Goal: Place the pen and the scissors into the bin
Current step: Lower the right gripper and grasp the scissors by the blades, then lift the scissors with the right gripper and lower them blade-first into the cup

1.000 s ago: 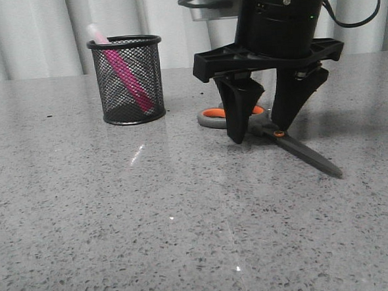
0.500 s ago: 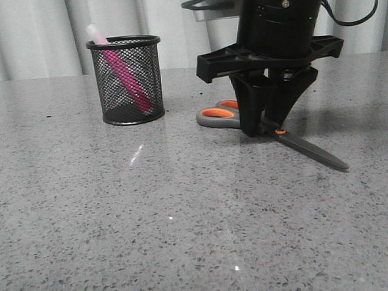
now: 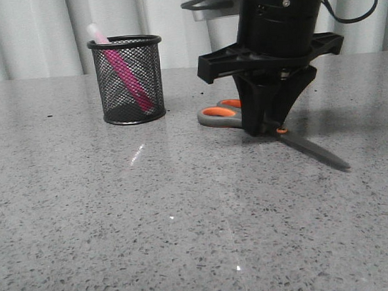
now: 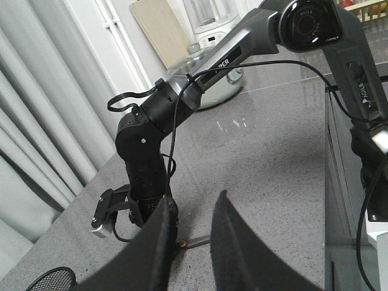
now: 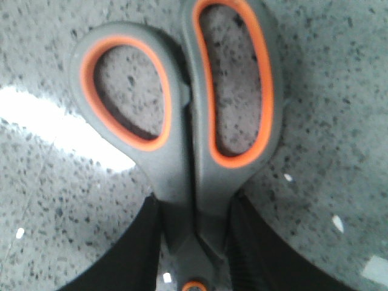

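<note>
The scissors (image 3: pixel 222 114), grey handles lined in orange with dark blades, lie on the grey stone table right of centre. My right gripper (image 3: pixel 264 129) points down and is shut on their neck, just behind the orange pivot dot. In the right wrist view the fingers (image 5: pixel 148 242) clamp both sides of the scissors (image 5: pixel 182 157). The pink pen (image 3: pixel 123 70) leans inside the black mesh bin (image 3: pixel 128 90) at the back left. My left gripper (image 4: pixel 195 197) is open and empty, raised above the table, and out of the front view. A scissors blade (image 4: pixel 197 242) shows between its fingers.
The right arm (image 4: pixel 145 176) stands over the scissors. The bin's rim (image 4: pixel 48 280) shows in a corner of the left wrist view. Grey curtains hang behind the table. A glass jar and a board stand at the table's far end (image 4: pixel 206 91).
My right gripper's fingers, spread either side of the scissors a second ago, have closed on the scissors' neck. The scissors shifted slightly. The bin and pen have not moved.
</note>
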